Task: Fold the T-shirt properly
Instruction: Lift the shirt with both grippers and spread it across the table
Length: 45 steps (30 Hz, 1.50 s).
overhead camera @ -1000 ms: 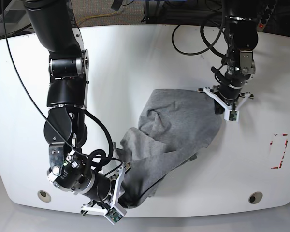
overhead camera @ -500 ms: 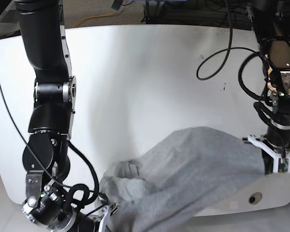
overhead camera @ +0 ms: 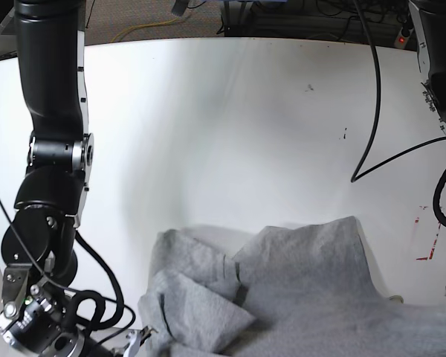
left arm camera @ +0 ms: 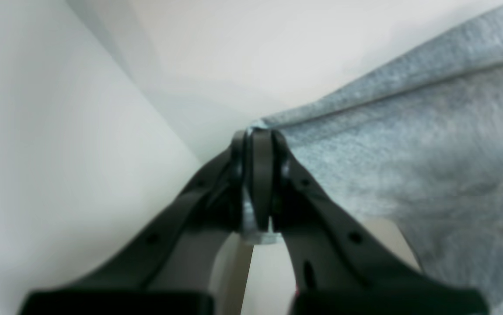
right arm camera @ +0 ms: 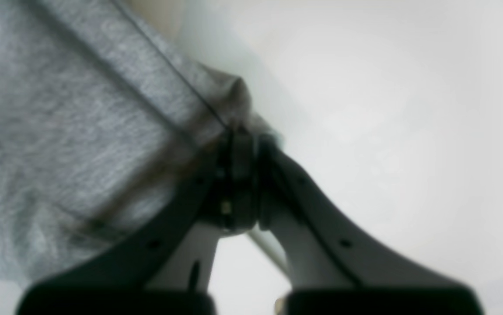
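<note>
The grey T-shirt (overhead camera: 305, 282) lies crumpled at the table's near edge and runs off the bottom of the base view. A folded lump of it sits at its left (overhead camera: 197, 309). My left gripper (left arm camera: 258, 135) is shut on a hemmed edge of the T-shirt (left arm camera: 409, 144), which stretches away to the right. My right gripper (right arm camera: 242, 140) is shut on another seamed edge of the T-shirt (right arm camera: 81, 131), which hangs to its left. Both grippers are below the base view's frame. No lettering shows.
The white table (overhead camera: 245, 134) stretches behind the cloth. The right arm's black links (overhead camera: 52, 223) stand along the left side, and the left arm (overhead camera: 438, 59) with its cable (overhead camera: 372, 111) along the right. A red tape mark (overhead camera: 427, 238) sits near the right edge.
Both arms have pulled back toward the near edge, dragging the T-shirt with them. The grippers have dropped out of the base view's bottom. The cloth now hangs over the front edge.
</note>
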### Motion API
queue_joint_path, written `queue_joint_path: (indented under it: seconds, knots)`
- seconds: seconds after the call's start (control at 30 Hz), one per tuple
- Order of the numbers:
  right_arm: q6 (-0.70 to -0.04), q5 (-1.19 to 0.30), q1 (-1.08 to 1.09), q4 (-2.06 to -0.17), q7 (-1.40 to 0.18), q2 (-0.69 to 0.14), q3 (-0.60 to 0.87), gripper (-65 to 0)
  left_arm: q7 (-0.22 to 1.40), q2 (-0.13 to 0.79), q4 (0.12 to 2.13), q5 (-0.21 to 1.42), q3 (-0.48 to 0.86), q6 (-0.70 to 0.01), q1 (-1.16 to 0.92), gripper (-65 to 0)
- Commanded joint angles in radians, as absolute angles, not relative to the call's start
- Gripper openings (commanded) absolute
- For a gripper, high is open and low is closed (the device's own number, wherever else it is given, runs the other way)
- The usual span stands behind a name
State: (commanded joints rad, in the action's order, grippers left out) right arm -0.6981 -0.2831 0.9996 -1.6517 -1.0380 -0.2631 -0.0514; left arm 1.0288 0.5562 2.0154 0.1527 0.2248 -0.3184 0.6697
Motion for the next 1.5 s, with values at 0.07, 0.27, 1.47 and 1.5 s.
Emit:
queue_joint_path:
  seconds: [0.07, 0.27, 1.47, 1.5]
  knots:
    - [-0.698, -0.283, 0.909, -1.698, -1.043, -0.262, -0.051, -65.0, 1.026, 0.553, 2.015, 0.153, 0.225, -0.343, 0.611, -65.0]
    - [-0.698, -0.283, 0.627, -1.84, -1.043, -0.26, -0.05, -65.0, 1.026, 0.484, 2.015, 0.147, 0.251, -0.433, 0.403, -65.0]
    - [-0.698, -0.32, -0.308, -1.998, -1.046, 0.099, 0.176, -26.6, 0.891, 0.38, 1.883, 0.142, 0.677, -0.506, -0.375, -65.0]
    - [-0.698, -0.366, -0.308, -1.998, -1.046, 0.101, 0.197, -22.8, 0.891, 0.383, 1.87, 0.142, 0.677, -0.506, -0.374, -65.0]
